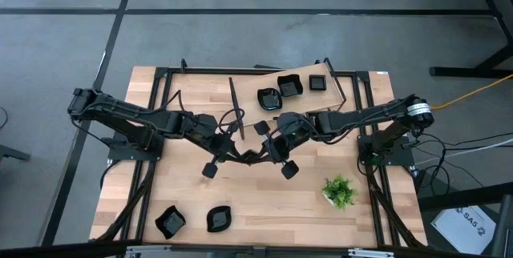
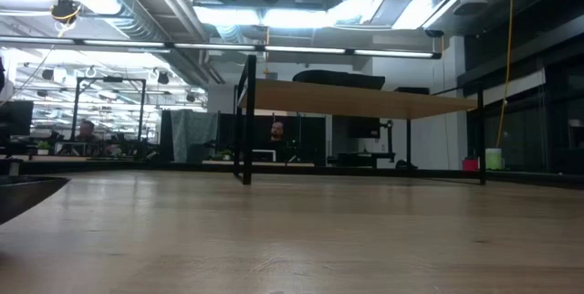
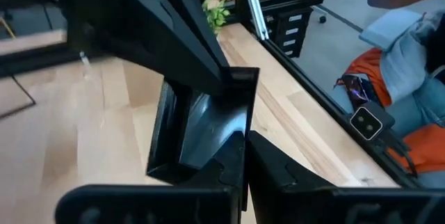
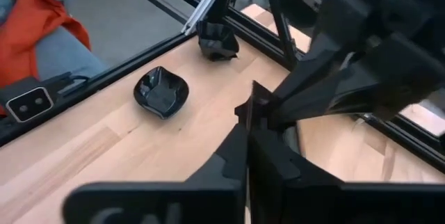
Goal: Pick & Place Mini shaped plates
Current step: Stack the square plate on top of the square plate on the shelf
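Near-left plates: two plates are seen lying apart from each other on the worktop by its near edge, likely a drop-off zone, well clear of both arms.
Left pincer: the left pincer is reached to mid-worktop and pressed together on the lower edge of a square plate, so that the opposite rim is left free for the other arm.
Held plate: it is kept up off the wood and tilted on edge between the two arms; a hand-over is judged to be the step in hand.
Right pincer: the right pincer is brought in from the opposite side and pinched onto the plate's upper rim, so the dish is gripped at both ends at once.
Far plates: three plates are grouped right of centre at the far side, apparently on a raised shelf, probably as the supply.
Plant: a plant is stood near the right edge, outside the task.
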